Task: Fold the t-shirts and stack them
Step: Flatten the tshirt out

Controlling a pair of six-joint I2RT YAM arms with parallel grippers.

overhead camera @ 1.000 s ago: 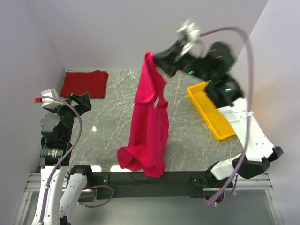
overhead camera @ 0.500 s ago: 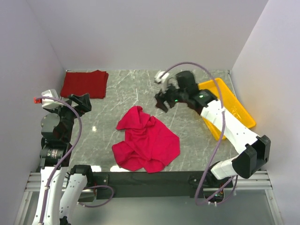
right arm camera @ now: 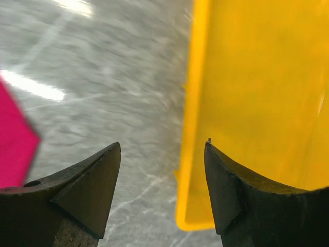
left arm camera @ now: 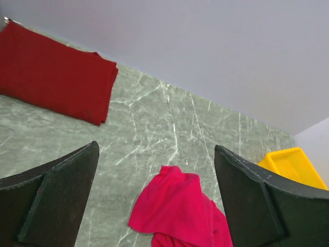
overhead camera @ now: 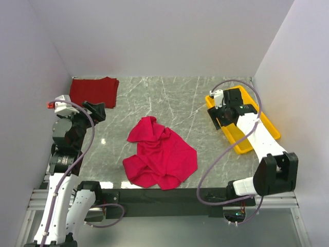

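Note:
A bright crimson t-shirt (overhead camera: 160,157) lies crumpled in a heap at the middle of the table, nearer the front edge; the left wrist view shows it (left arm camera: 177,211) below and ahead of my left fingers. A darker red t-shirt (overhead camera: 93,91) lies folded flat in the back left corner (left arm camera: 51,72). My left gripper (overhead camera: 95,110) hovers at the left side, open and holding nothing (left arm camera: 156,147). My right gripper (overhead camera: 218,110) is open and empty (right arm camera: 163,144) above the near-left rim of the yellow tray, well to the right of the crimson t-shirt (right arm camera: 15,149).
The yellow tray (overhead camera: 267,126) stands slanted at the right side of the marble table (left arm camera: 293,164) (right arm camera: 257,77). Grey walls close in the back, left and right. Both arm bases sit along the black front rail (overhead camera: 164,195).
The crimson t-shirt hung from my shut right gripper; the jaws opened, the shirt fell into a heap, and the right arm drew back right to the tray. The left arm shifted slightly.

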